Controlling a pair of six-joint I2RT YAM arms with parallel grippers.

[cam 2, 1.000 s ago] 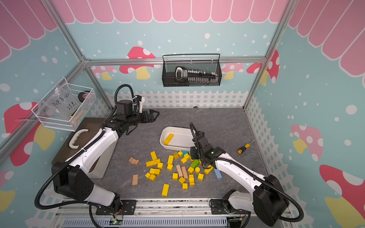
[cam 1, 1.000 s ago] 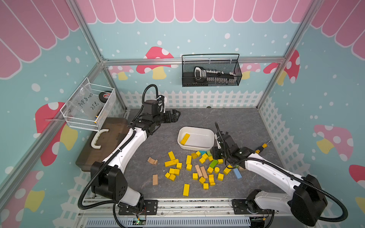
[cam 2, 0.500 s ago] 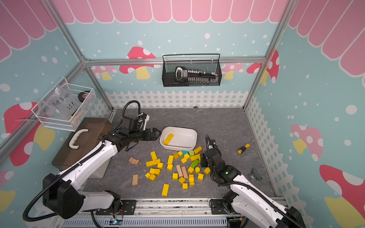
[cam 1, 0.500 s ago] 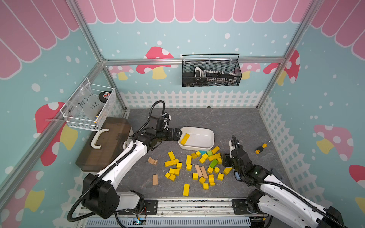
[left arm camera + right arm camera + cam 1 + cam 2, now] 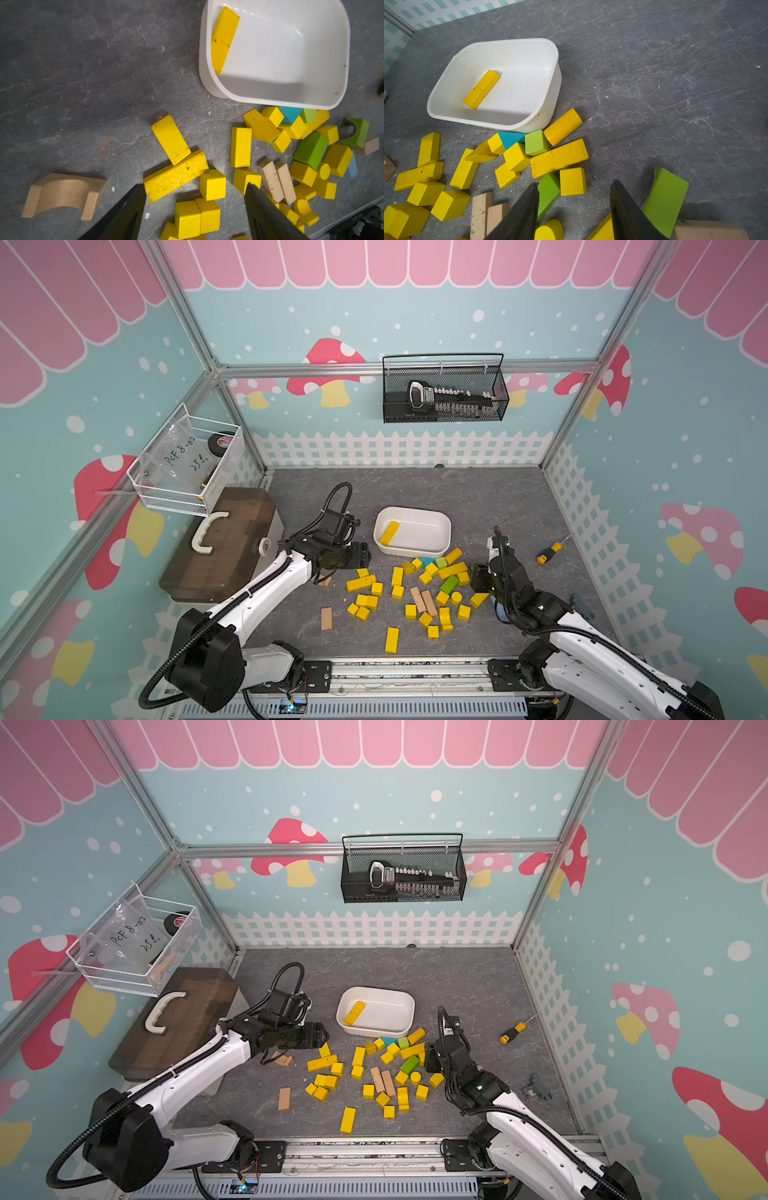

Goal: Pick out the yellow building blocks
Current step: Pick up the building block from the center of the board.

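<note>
Yellow building blocks [image 5: 397, 576] lie scattered on the grey mat between both hands. Only 1 yellow bar [image 5: 389, 532] rests in the white tub [image 5: 450, 531], so we judge the sorting barely begun.

Our left gripper [image 5: 196, 184] hangs low over its side of the pile, jaws wide apart with nothing between them. Just ahead of its fingertips lies a long yellow bar [image 5: 176, 175]. A flat yellow slab [image 5: 170, 139] touches the bar's far side, and a yellow cube [image 5: 212, 184] sits just beside its end. We take this bar as the likely target. Its length runs nearly along the line from finger to finger, so we would turn the wrist until the pads face its long sides. Then we descend straight and close across the narrow width near the middle. One finger must slip between the bar and the slab without riding up on either. The tan arch [image 5: 64, 194] outside 1 finger stays put.

Our right gripper [image 5: 576, 182] is also empty, its jaws moderately apart. A square yellow block [image 5: 572, 181] sits just ahead of the gap. A green block [image 5: 548, 191] lies right against that block on 1 finger's side, and a green arch [image 5: 664, 199] stands outside the other finger. Here we should centre on the yellow piece alone, or the green neighbour may get pinched along with it.
</note>
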